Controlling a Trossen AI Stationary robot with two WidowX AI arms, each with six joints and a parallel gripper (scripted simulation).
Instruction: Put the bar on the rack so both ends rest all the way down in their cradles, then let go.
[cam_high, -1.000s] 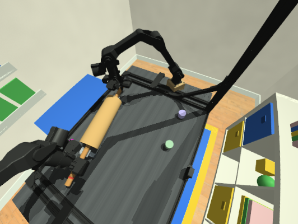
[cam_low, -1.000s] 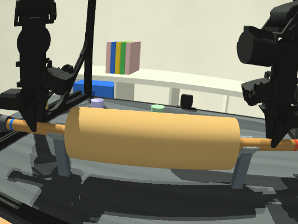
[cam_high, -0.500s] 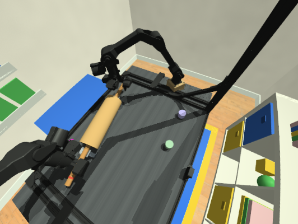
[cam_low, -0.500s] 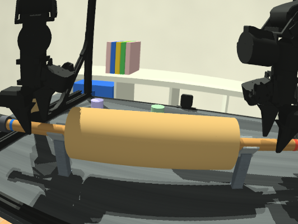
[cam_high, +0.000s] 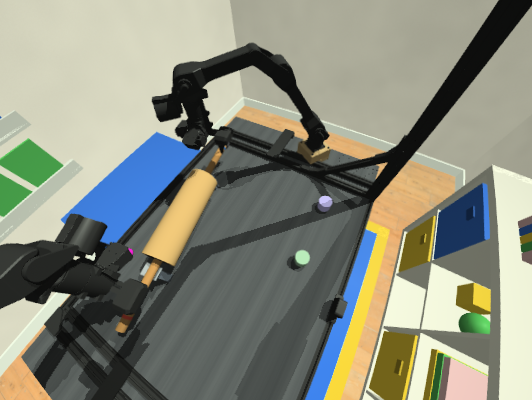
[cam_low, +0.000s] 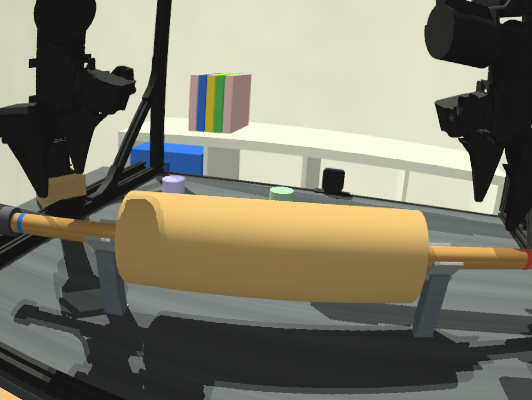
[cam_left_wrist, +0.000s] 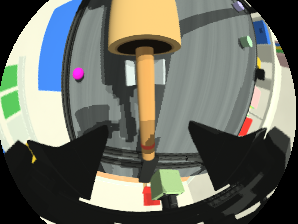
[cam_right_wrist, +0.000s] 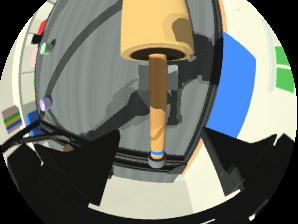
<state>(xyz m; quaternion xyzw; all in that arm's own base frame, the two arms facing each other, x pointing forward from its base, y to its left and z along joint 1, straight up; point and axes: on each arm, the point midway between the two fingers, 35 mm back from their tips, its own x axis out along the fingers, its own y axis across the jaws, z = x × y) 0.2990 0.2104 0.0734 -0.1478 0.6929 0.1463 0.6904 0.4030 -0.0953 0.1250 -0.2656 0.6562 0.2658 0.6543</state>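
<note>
The tan bar (cam_high: 180, 217), shaped like a rolling pin, lies across the grey rack (cam_low: 432, 300), with both thin handles down in the cradles (cam_low: 107, 280). My left gripper (cam_high: 127, 300) is open around and just above the red-banded handle end (cam_left_wrist: 148, 145) without gripping it. In the exterior view the left gripper (cam_low: 500, 185) is at the right. My right gripper (cam_high: 207, 135) is open over the blue-banded handle end (cam_right_wrist: 156, 152), fingers spread clear of it. In the exterior view the right gripper (cam_low: 55, 165) is at the left.
A purple cylinder (cam_high: 325, 202) and a green cylinder (cam_high: 302, 258) stand on the dark table beyond the bar. A black frame post (cam_low: 160, 90) rises at the table's edge. A white shelf unit (cam_high: 450, 300) with bins and books (cam_low: 220, 102) stands beside the table.
</note>
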